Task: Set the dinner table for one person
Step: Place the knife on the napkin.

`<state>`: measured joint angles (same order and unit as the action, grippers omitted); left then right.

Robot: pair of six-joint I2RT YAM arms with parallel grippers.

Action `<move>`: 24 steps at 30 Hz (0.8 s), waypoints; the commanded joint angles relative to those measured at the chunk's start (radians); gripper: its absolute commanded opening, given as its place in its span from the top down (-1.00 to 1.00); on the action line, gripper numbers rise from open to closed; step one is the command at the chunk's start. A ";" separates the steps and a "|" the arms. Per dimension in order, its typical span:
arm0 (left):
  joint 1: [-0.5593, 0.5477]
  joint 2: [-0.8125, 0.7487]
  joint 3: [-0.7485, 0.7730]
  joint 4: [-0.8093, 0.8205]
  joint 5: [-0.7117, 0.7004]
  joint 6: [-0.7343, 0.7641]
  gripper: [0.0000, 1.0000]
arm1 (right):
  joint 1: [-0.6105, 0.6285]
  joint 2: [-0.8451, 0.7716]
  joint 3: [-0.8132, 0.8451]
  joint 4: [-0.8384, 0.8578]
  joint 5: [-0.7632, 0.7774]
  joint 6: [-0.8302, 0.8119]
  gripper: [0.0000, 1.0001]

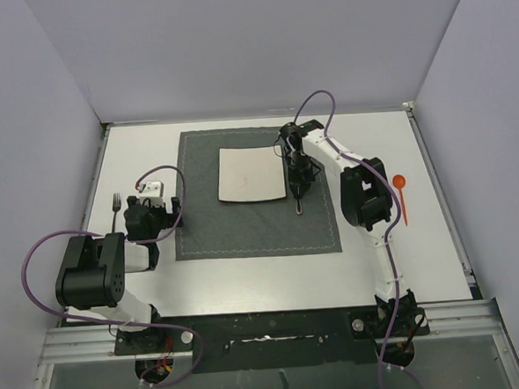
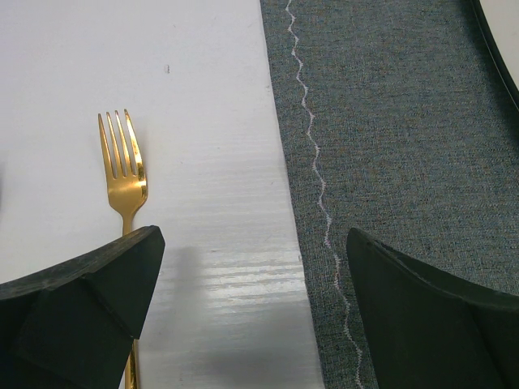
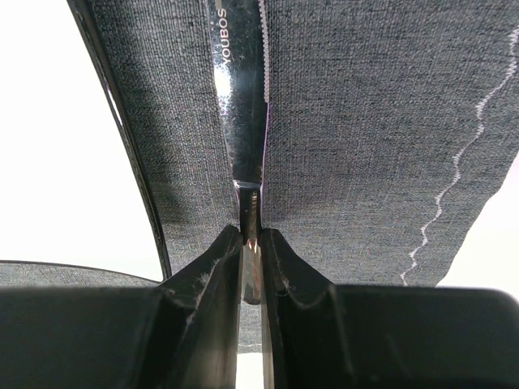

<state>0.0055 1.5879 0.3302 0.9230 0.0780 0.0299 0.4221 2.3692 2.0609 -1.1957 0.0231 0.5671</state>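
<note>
The white dinner table [image 1: 247, 279] carries a dark grey placemat [image 1: 244, 226] with a white square plate [image 1: 251, 174] on it. My right gripper [image 1: 299, 185] is shut on the handle of a dark shiny knife [image 3: 239, 97], whose serrated blade reaches out low over the placemat [image 3: 365, 121] just right of the plate [image 3: 57, 162]. Whether the knife touches the mat I cannot tell. At the mat's left edge my left gripper [image 2: 255, 267] stands open and empty over the bare table [image 2: 203, 121]. A gold fork [image 2: 123, 170] lies just left of it, its handle partly hidden behind the left finger.
An orange spoon [image 1: 401, 195] lies on the table right of the placemat, beside the right arm. The fork [image 1: 116, 212] is near the table's left edge. Grey walls close in the table on three sides.
</note>
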 commanded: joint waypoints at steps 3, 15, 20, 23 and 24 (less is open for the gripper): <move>0.002 0.017 0.026 0.039 -0.004 -0.010 -0.96 | 0.010 0.003 -0.008 0.006 0.010 0.018 1.00; 0.002 0.016 0.026 0.039 -0.004 -0.010 -0.96 | 0.010 0.011 -0.008 0.001 0.013 0.025 1.00; 0.002 0.017 0.026 0.039 -0.004 -0.010 -0.96 | 0.010 0.022 0.004 -0.012 0.019 0.025 1.00; 0.002 0.016 0.026 0.040 -0.005 -0.010 -0.96 | 0.009 0.021 0.006 -0.013 0.027 0.025 1.00; 0.002 0.016 0.026 0.039 -0.005 -0.010 -0.96 | 0.009 0.021 0.007 -0.013 0.027 0.024 1.00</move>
<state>0.0055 1.5879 0.3302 0.9230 0.0780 0.0299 0.4271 2.3699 2.0521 -1.1950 0.0299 0.5819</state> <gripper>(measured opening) 0.979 0.124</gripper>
